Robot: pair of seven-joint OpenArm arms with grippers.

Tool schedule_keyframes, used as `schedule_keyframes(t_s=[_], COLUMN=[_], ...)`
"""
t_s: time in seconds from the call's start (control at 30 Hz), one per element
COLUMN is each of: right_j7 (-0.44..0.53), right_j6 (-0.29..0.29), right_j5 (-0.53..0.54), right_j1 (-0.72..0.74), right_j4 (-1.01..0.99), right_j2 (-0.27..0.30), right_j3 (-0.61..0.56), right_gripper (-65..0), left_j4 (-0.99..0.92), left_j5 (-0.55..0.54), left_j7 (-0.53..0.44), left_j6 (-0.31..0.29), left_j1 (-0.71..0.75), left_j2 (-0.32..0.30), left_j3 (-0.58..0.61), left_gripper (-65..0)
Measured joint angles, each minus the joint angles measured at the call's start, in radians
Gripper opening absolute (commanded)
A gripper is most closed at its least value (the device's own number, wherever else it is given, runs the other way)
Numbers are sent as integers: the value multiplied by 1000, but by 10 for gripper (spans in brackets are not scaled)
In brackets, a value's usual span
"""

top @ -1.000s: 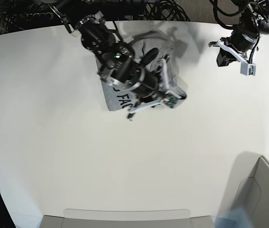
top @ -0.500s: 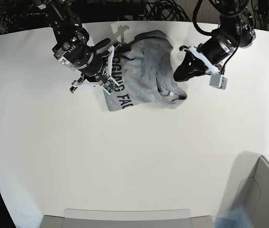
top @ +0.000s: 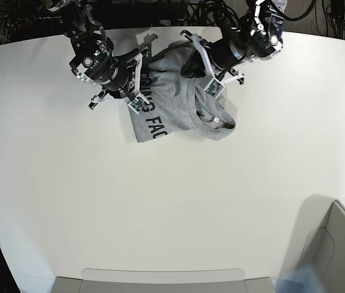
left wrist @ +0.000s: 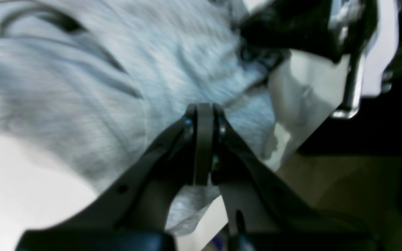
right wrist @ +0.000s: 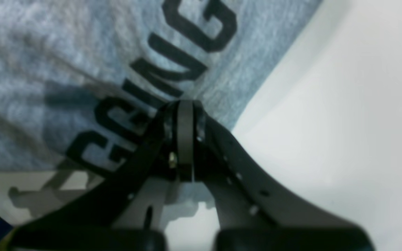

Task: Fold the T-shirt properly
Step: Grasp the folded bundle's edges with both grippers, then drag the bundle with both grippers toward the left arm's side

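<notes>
T-shirt point(top: 172, 104) lay bunched near tabletop point(top: 160, 207) far edge. Base view showed both jaws; wrist views showed left gripper point(left wrist: 203, 115) and right gripper point(right wrist: 184, 108) pressed together over fabric, the right at the lettering point(right wrist: 152, 83).

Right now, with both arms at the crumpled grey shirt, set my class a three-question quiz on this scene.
1. True or false: the heather-grey cotton T-shirt lies flat and neatly folded on the white table.
2. Which gripper is over the black block lettering? A) left B) right
3. Fill in: both grippers' jaws are ____.

Key:
1. False; it is bunched and creased.
2. B; the right gripper is at the lettered edge, the left gripper over plain fabric.
3. Shut.
</notes>
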Motion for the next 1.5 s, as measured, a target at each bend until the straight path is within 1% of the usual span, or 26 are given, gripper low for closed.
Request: schedule_keyframes(t_s=[0.03, 0.13, 0.17, 0.2, 0.23, 0.27, 0.33, 0.4, 0.5, 0.57, 0.6, 0.67, 0.77, 0.83, 1.0, 1.1, 1.23, 1.3, 1.4, 1.5], right_j7=[0, 0, 1, 1, 0, 0, -2, -13, -4, 38, 58, 62, 66, 68, 69, 72, 77, 88, 103, 101], right_j6=[0, 0, 0, 0, 0, 0, 0, 0, 0, 0, 1, 5, 4, 4, 5, 4, 3, 3, -13, -24], right_j5=[0, 1, 0, 2, 5, 7, -8, -9, 3, 4, 8, -5, -8, -9, 2, -6, -9, -17, -25, -51], right_j1=[0, -5, -9, -14, -18, -19, -19, -35, -41, -40, -38, -16, 50, 84, 149, 177, 167, 161, 135, 123], right_j4=[0, 1, 2, 2, 1, 2, 8, 55, 154, 182, 178, 151, 82, 30, -111, -183, -209, -203, -177, -153], right_j2=[0, 0, 0, 0, -1, -4, -2, -1, -10, -11, -12, -11, -6, -6, -10, -7, 19, 23, 43, 47], right_j3=[0, 0, 0, 4, 16, 32, 38, 37, 39, 47, 68, 116, 154, 158, 149, 135, 36, -7, -58, -130], right_gripper=[-650, -650, -650, -650, -650, -650, -650, -650, -650, -650, -650, -650, -650, -650, -650, -650, -650, -650, -650, -650], left_j4=[-8, -23, -23, -23, -23, -23, -23, -23, 26, 45, 43, 37, 37, 37, 27, -51, -159, -179, -184, -184], left_j5=[41, 163, 183, 197, 209, 222, 216, 217, 214, 200, 179, 137, 116, 116, 116, 117, 119, 107, 93, 106], left_j7=[0, -5, -18, -47, -52, -51, -51, -52, -53, -82, -72, -87, -191, -228, -228, -218, -198, -204, -182, -182], left_j6=[15, 145, 173, 190, 209, 211, 207, 208, 207, 207, 207, 208, 208, 208, 207, 208, 217, 213, 196, 208], left_j1=[-1, -1, 3, 8, 7, 7, 8, 7, 13, 32, 35, 47, 47, 43, 43, 18, -27, -32, -32, -24], left_j2=[2, 2, 1, 1, 1, 2, 1, 1, 1, 2, 2, 1, -2, -5, -81, -97, -106, -106, -95, -99], left_j3=[6, -10, -31, -59, -80, -107, -154, -177, -185, -169, -153, -113, -26, 44, 217, 257, 255, 221, 118, -37], left_gripper=[-650, -650, -650, -650, -650, -650, -650, -650, -650, -650, -650, -650, -650, -650, -650, -650, -650, -650, -650, -650])
